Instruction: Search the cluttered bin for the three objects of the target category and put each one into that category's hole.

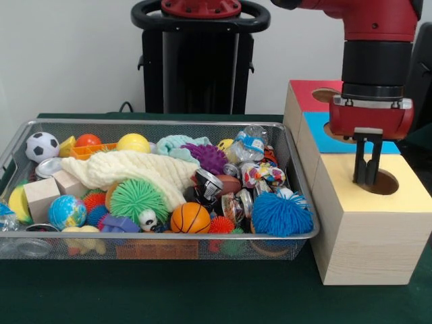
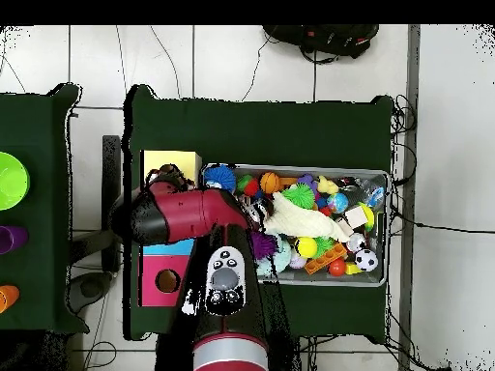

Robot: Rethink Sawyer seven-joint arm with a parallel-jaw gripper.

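The wire mesh bin (image 1: pixel 155 122) is full of mixed toys; it also shows in the overhead view (image 2: pixel 387 208). One knotted multicoloured rope toy (image 1: pixel 264 173) lies near the bin's right end, among jars. My gripper (image 1: pixel 367 181) hangs upright over the yellow-faced box (image 1: pixel 364 229), with its tips at the left rim of the round hole (image 1: pixel 386 182). The fingers stand close together and nothing shows between them. In the overhead view the arm (image 2: pixel 193 214) covers the gripper and part of the yellow box (image 2: pixel 184 162).
The blue-faced box (image 1: pixel 316 131) and red-faced box (image 1: pixel 304 94) stand behind the yellow one. A cream cloth (image 1: pixel 135 172), fuzzy blue ball (image 1: pixel 280 214), green spiky ball (image 1: pixel 137 199), small basketball (image 1: pixel 190 218) and clear jars crowd the bin. The pedestal (image 1: pixel 199 61) stands behind.
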